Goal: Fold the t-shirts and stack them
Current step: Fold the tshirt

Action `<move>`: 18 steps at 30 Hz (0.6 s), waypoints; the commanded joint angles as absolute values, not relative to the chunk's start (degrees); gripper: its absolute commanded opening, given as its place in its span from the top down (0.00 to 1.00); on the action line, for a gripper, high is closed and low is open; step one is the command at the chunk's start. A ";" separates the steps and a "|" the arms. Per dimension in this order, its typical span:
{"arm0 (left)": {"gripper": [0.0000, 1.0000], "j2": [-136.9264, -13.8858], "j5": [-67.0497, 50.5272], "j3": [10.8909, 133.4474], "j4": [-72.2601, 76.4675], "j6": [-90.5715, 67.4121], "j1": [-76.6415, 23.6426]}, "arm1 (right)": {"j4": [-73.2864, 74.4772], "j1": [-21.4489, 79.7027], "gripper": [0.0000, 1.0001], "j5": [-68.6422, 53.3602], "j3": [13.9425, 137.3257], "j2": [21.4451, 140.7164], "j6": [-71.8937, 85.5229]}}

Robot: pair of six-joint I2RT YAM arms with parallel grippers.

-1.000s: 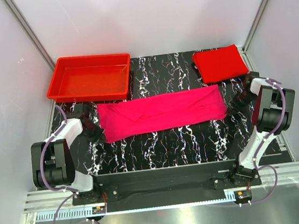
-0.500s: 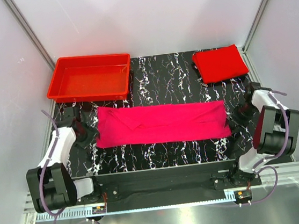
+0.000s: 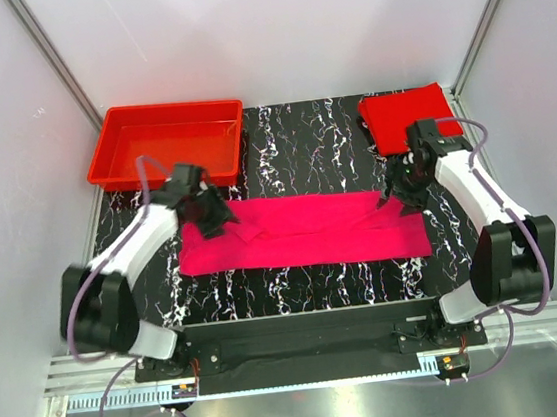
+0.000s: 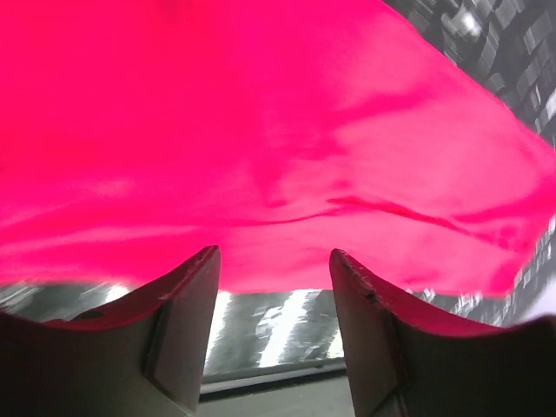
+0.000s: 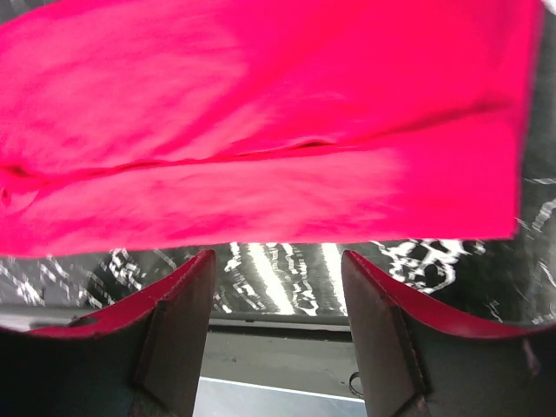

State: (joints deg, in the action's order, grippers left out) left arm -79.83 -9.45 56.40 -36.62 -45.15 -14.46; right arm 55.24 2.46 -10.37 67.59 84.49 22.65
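Observation:
The magenta-pink t-shirt (image 3: pixel 302 234) lies as a long flat strip across the middle of the mat, and it fills the left wrist view (image 4: pixel 261 130) and the right wrist view (image 5: pixel 261 130). The pure red t-shirt (image 3: pixel 409 119) rests folded at the back right. My left gripper (image 3: pixel 209 214) hovers over the strip's back left corner, open (image 4: pixel 274 256), with nothing between its fingers. Over the back right corner my right gripper (image 3: pixel 403 190) is also open (image 5: pixel 276 256) and holds nothing.
A rigid red tray (image 3: pixel 113 167) stands at the back left, just behind my left arm. The black marbled mat (image 3: pixel 303 155) shows behind and in front of the strip. White walls close in both sides.
Both grippers let go of the strip's ends and opened. Both arms then swung from the table's sides inward to the strip's back corners. The strip now lies flatter and straighter.

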 commanded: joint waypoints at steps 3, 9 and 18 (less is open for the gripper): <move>0.58 -90.42 -13.97 62.58 -27.08 -47.63 -21.00 | 53.53 6.59 0.34 -13.36 71.02 85.00 20.39; 0.47 -97.91 -11.78 66.09 -29.70 -49.48 -22.67 | 52.30 7.03 0.35 -16.17 67.77 83.24 20.57; 0.50 -95.63 -3.26 67.33 -40.24 -50.10 -23.47 | 51.15 6.94 0.35 -16.52 67.41 83.84 20.74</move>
